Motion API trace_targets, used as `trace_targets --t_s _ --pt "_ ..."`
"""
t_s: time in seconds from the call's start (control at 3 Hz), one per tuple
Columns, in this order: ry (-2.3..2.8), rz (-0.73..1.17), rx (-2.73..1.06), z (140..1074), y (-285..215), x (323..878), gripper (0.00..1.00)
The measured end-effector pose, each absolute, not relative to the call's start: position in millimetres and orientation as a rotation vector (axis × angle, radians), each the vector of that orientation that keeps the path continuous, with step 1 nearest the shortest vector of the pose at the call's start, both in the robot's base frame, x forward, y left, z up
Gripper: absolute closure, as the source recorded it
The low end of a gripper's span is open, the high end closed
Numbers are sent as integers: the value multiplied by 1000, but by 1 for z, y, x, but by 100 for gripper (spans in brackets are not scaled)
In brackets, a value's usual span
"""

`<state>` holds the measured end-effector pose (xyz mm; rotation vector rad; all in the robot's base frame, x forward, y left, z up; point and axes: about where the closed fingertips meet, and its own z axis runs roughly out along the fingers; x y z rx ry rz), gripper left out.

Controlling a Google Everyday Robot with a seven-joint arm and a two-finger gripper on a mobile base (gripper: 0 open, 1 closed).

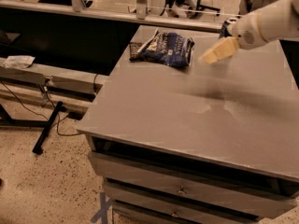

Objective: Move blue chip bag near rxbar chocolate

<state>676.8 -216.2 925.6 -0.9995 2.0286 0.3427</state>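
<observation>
The blue chip bag (167, 48) lies flat at the far left of the grey table (187, 111). The rxbar chocolate (136, 51), a small dark bar, lies right against the bag's left edge, near the table's left rim. My gripper (216, 52) hangs well above the table to the right of the bag, apart from it and holding nothing. The white arm (266, 22) reaches in from the upper right.
A bit of a blue soda can (225, 28) shows behind the arm at the back of the table. Drawers (187, 188) sit under the table's front edge. A low bench with a white packet (18, 61) stands to the left, with cables on the floor.
</observation>
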Motion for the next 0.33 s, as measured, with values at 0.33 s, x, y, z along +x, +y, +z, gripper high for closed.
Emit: trace_targets --t_s 0.33 --pt "2037 301 -996 923 -237 671 0"
